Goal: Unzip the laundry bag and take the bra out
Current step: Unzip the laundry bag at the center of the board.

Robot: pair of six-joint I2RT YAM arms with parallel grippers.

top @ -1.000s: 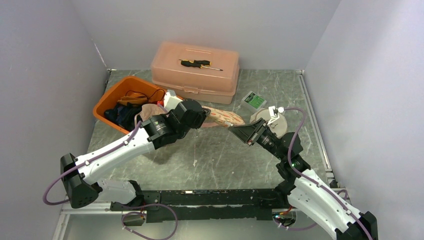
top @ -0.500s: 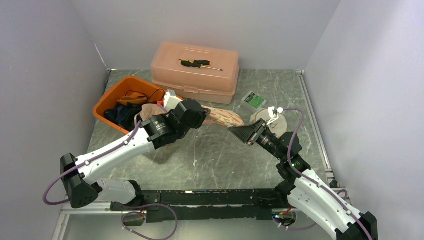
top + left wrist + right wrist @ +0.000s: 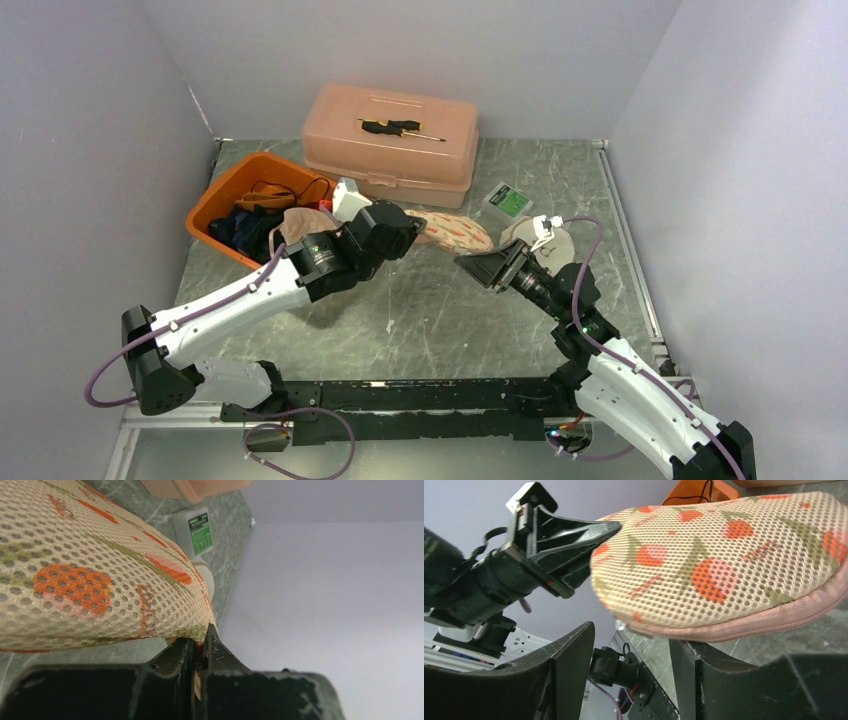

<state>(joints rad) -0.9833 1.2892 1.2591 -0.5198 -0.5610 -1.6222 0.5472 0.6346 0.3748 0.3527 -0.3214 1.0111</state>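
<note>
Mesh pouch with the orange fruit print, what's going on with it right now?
The left pincer is shut on one edge of the cream mesh laundry bag with an orange fruit print, holding it up above the green marbled table. The right pincer is open, just at the bag's pink rim, not yet gripping it.

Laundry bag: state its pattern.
Beige mesh laundry bag with orange-red fruit and green leaves; clearest in right wrist view.
</note>
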